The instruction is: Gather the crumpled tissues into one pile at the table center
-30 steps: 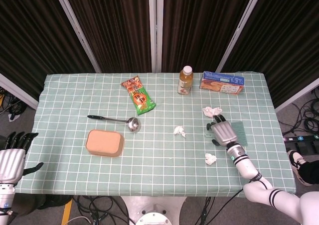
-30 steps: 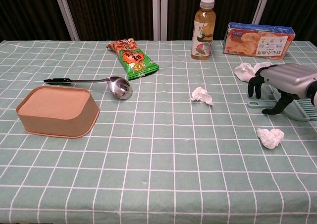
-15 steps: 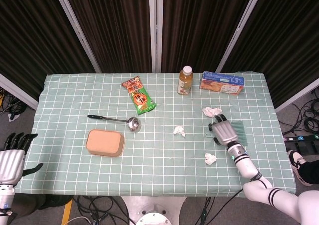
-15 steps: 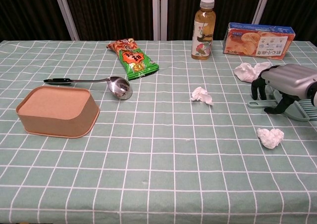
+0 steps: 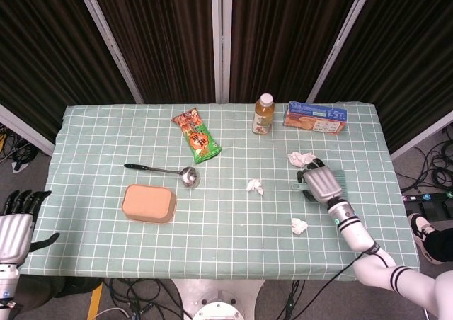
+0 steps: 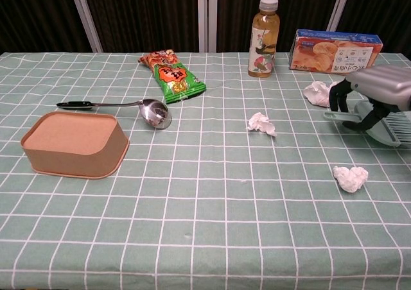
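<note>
— Checked green counter [image 5: 106, 136] under dark curtains; what does the right hand [image 5: 324, 183] hold?
— Fingers curled round a green comb-like tool [image 6: 385, 128], lifted slightly; crumpled tissue [image 6: 319, 92] just beyond; left hand [image 5: 14, 228] hangs open, empty.

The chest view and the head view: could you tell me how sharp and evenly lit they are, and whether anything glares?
Chest view: sharp, evenly lit, soft shadows; a small highlight on the ladle bowl, and the right hand is cut off by the frame edge. Head view: sharp, even light on the table; the dark curtains lose detail.
</note>
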Controlling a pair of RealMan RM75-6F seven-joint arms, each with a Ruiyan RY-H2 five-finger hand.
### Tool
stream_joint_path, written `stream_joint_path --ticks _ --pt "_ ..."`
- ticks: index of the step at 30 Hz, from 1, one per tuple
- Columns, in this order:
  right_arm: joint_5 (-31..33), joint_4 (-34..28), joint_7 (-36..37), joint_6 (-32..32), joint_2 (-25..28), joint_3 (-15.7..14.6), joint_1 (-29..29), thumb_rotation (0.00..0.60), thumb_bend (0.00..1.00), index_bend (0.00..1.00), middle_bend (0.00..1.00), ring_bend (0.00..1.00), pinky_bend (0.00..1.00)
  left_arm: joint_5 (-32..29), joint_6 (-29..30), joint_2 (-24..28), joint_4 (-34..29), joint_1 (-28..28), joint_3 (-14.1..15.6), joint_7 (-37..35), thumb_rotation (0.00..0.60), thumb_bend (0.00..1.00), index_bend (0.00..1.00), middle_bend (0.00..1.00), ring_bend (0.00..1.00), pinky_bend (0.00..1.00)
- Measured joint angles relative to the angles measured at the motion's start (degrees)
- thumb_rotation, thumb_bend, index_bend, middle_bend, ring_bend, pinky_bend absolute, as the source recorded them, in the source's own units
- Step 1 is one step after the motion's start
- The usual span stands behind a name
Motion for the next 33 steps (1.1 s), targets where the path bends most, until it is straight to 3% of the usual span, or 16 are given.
stream_joint_path --ticks 6,12,20,26,33 --pt "-4.32 0.93 14.62 2.66 3.34 0.64 1.00 0.600 0.36 0.65 0.63 0.26 0.19 0.01 0.16 0.55 -1.01 0.04 -0.06 1.08 0.600 0.00 0.15 0.17 0.10 0.07" --pt "-8.53 10.31 29.71 3.06 2.37 0.57 4.53 0.600 0.49 0.69 0.65 0.31 0.20 -0.02 0.56 1.41 -2.75 0.23 -0.10 2.60 0.600 0.00 0.15 0.17 0.10 0.07" --pt "-13.84 30.60 50.44 2.48 -5.97 -2.05 10.78 0.600 0.58 0.74 0.67 0.34 0.24 -0.61 0.78 2.55 -5.10 0.65 -0.03 4.45 0.600 0.00 0.15 0.17 0.10 0.07" --pt "-16.85 43.27 58.37 0.95 -12.87 -5.62 13.78 0.600 0.58 0.76 0.68 0.37 0.28 -1.00 0.86 3.28 -6.58 0.90 0.06 5.83 0.600 0.00 0.15 0.17 0.10 0.07" --pt "-19.03 48.40 68.66 0.49 -17.85 -9.12 15.32 0.600 0.58 0.76 0.68 0.37 0.28 -1.45 1.11 3.90 -8.18 1.19 0.05 7.34 0.600 0.00 0.15 0.17 0.10 0.07"
